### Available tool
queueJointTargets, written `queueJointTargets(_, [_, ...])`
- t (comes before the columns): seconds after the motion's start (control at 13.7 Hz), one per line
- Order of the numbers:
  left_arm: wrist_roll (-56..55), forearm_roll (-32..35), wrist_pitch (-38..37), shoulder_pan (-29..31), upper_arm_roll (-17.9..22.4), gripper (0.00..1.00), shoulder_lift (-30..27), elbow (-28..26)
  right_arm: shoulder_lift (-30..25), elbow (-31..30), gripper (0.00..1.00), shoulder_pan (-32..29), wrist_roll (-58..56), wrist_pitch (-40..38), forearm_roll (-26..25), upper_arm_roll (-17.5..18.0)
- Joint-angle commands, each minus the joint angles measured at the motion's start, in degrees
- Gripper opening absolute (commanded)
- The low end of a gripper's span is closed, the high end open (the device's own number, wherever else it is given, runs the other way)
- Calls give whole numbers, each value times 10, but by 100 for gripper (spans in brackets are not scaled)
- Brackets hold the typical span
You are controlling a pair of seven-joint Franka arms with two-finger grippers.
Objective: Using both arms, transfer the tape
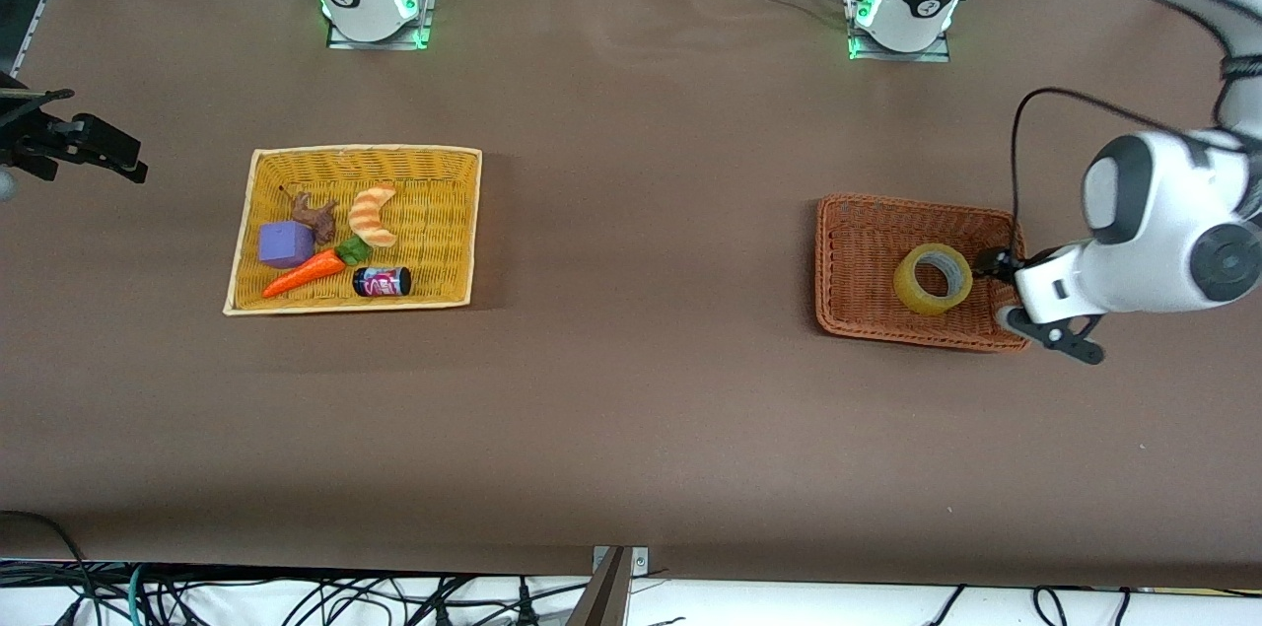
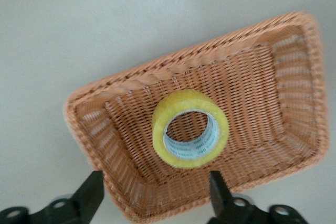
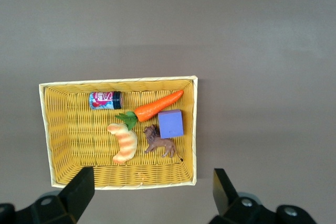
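While the left claw (image 2: 156,198) hangs wide open and empty over the brown basket (image 1: 848,256), the tape (image 1: 933,279) lies in that basket just below its spread fingers (image 2: 90,195), untouched. Wide open and empty too, the right claw (image 3: 152,195) waits high over the worktop (image 1: 631,389), with the yellow basket (image 3: 79,169) of toys beneath it.

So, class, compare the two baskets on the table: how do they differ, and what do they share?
The yellow basket holds several toys; the orange-brown basket holds only the tape. The yellow basket lies toward the right arm's end, the orange-brown one toward the left arm's, under the open left gripper. Both are rectangular wicker.
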Motion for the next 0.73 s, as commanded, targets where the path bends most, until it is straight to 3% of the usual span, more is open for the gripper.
queueJointTargets(0.0, [-26,6,-46,-4,-5,100,-56,33,6,16,100,-1,-8,-11,10,-1])
queueJointTargets(0.22, [-37,7,-153,-4,-31,100,-87,90,6,16,100,-1,-8,-11,10,-1])
queueJointTargets(0.44, [-55,-4,-151,-12,-30,100,-134,79,6,16,100,-1,-8,-11,10,-1])
queueJointTargets(0.58, [-136,-6,-118,-16,-28,100,-185,29,6,16,100,-1,-9,-11,6,-1])
queueJointTargets(0.66, [-169,-4,-82,-41,-19,100,-219,-24,6,16,100,-2,-8,-11,9,-1])
